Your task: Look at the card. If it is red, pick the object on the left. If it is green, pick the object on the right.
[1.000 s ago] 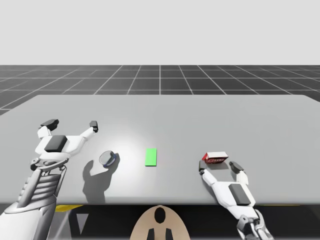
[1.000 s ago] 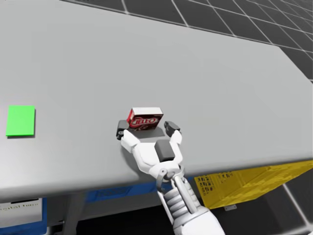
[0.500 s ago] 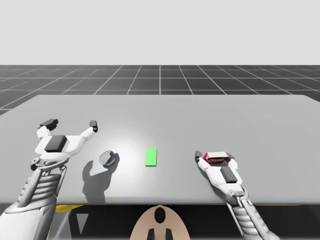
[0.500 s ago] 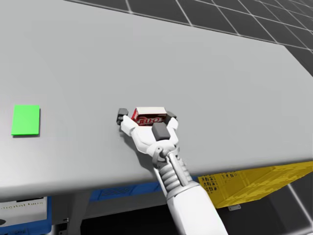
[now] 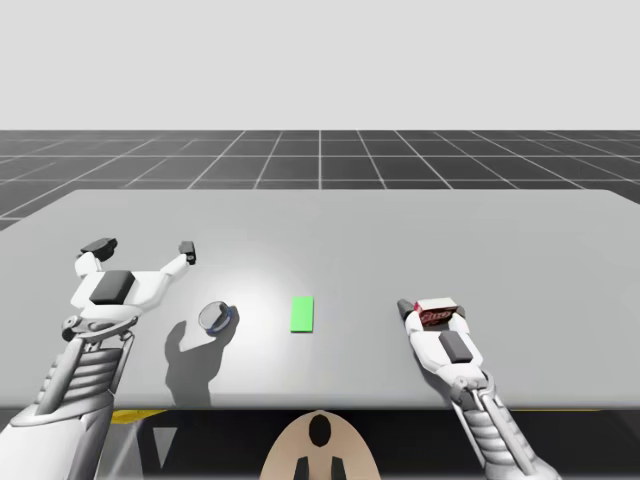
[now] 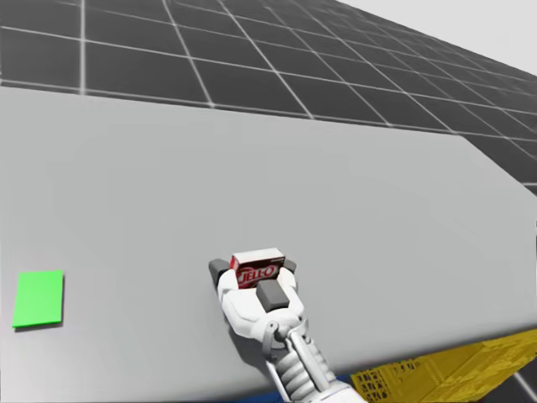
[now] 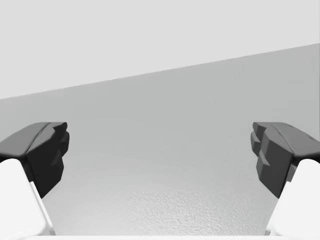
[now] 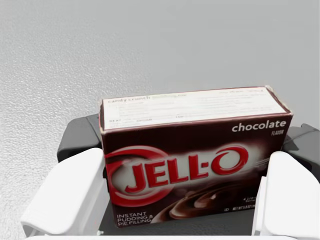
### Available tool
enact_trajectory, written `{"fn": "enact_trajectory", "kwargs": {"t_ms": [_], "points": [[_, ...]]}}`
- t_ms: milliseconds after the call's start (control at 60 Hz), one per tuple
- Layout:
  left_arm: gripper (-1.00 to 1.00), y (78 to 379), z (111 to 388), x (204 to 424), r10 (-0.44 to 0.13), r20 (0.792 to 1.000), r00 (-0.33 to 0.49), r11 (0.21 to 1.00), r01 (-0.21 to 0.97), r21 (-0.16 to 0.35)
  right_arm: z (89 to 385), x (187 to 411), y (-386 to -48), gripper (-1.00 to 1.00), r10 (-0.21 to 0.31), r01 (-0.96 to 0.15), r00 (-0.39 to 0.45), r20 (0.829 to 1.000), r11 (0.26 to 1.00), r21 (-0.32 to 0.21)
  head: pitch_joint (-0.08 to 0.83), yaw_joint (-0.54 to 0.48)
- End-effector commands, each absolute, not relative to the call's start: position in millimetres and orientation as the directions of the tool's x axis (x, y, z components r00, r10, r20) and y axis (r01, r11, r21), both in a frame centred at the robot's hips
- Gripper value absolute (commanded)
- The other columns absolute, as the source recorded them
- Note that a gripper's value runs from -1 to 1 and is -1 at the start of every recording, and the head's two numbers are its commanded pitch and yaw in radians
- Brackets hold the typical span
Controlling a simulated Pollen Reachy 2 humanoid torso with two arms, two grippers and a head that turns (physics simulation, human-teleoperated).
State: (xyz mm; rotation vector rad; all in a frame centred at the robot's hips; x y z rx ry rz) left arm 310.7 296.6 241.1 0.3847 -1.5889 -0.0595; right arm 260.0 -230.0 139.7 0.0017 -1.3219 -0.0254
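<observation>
In front of me is a big grey table (image 5: 320, 230), the biggest thing here. Below its near right edge, in the head view, sits a yellow crate (image 6: 436, 374).

My left arm comes in on the left side. My left gripper (image 5: 143, 247) hangs above the table with its two dark fingers spread wide apart. Its shadow falls on the table beside the can.

My right arm reaches in on the right side. My right gripper (image 5: 433, 309) is pinching the red and brown box (image 5: 437, 314). In the right wrist view, one white finger presses on each short side of the box, and the box stands on its long edge with its white side up. The box is on the right part of the table, to the right of the card and well apart from it. I cannot tell if it touches the table or is lifted a bit.

The green card (image 5: 302, 313) lies flat near the middle of the table. The small round blue can (image 5: 215, 318) is left of the card, between the card and my left arm, and it looks tilted.
</observation>
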Motion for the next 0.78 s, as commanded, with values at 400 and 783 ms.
{"fn": "enact_trajectory", "kwargs": {"t_ms": [400, 783], "points": [[-1.00, 298, 243, 308, -0.267, 0.964, -0.011, 0.942, -0.215, 0.258, 182, 251, -223, 1.00, -0.078, 0.029, 0.191, 0.978, 0.997, 0.074, 0.316, -0.50], [-1.00, 300, 245, 308, -0.262, 0.965, -0.019, 0.944, -0.211, 0.252, 343, 218, -221, 1.00, -0.158, -0.053, -0.127, 0.979, 0.987, 0.152, 0.311, -0.51]]}}
